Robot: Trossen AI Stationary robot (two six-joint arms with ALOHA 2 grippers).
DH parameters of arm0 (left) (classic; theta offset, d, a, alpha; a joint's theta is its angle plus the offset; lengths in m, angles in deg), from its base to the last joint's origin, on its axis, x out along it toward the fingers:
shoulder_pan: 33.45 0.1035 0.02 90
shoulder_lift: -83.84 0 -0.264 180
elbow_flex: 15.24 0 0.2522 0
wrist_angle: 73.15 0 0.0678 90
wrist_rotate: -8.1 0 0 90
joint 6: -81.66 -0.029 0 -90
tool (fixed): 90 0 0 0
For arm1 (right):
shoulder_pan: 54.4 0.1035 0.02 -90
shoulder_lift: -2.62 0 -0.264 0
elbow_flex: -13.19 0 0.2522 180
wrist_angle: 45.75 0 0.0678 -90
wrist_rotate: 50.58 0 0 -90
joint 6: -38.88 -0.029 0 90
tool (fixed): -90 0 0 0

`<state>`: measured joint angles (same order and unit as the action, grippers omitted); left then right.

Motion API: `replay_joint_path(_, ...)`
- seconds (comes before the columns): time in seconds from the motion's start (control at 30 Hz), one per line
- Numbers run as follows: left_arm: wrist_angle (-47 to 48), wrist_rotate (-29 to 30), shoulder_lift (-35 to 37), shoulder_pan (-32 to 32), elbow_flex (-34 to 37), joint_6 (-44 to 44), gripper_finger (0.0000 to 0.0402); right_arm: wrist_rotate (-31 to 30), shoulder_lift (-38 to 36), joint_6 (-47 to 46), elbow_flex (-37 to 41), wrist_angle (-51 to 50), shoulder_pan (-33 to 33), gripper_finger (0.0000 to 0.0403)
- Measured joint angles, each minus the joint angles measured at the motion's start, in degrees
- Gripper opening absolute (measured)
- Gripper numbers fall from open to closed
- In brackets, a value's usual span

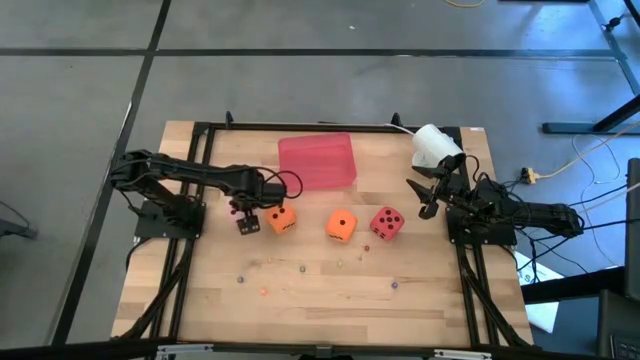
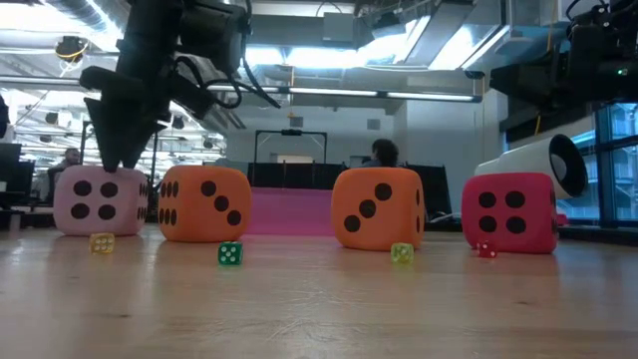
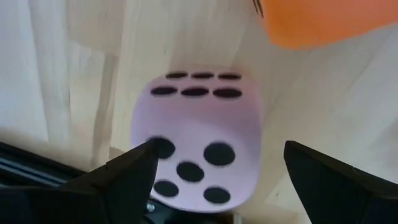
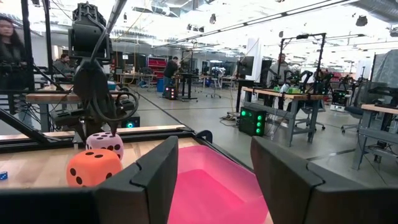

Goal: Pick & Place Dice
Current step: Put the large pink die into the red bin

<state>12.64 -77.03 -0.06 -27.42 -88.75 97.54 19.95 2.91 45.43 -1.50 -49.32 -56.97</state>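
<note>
Fingers (image 3: 134, 180) of the left gripper (image 3: 214, 186) stand wide apart, one on each side of the pink die (image 3: 196, 140), with a gap showing between the right finger and the die; nothing is gripped. From above, that gripper (image 1: 247, 222) hangs over the pink die, which it hides, at the left end of the row of dice. At table height the pink die (image 2: 95, 199) sits flat on the wood with the dark fingertips pointing down just over its top.

Just right of it lies an orange die (image 1: 281, 219), then a second orange die (image 1: 341, 225), then the red die (image 1: 387, 223), all in a line across the middle of the table (image 1: 330, 290). Beyond the row, toward the far edge, lies the red tray (image 1: 318, 160).

Tiny dice (image 1: 303, 267) are scattered on the near part of the table.

At the right side, the right gripper (image 1: 430, 200) hovers beside the red die, its fingers (image 4: 155, 174) partly open and holding nothing. A white camera (image 1: 436, 145) sits near the far right corner.
</note>
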Motion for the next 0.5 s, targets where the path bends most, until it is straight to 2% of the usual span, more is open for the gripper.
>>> replay_joint_path(0.23, 0.7, 0.1, 0.0, 0.0, 0.0, -2.1, 0.0368, 0.0, 0.0, 0.0, 0.0, 0.0, 0.0, 0.0203)
replay_joint_path(0.5, 4.1, 3.8, 0.0, 1.7, 0.0, -3.7, 0.0385, 0.8, 0.0, -1.0, 0.0, -0.1, 0.0, 0.0203)
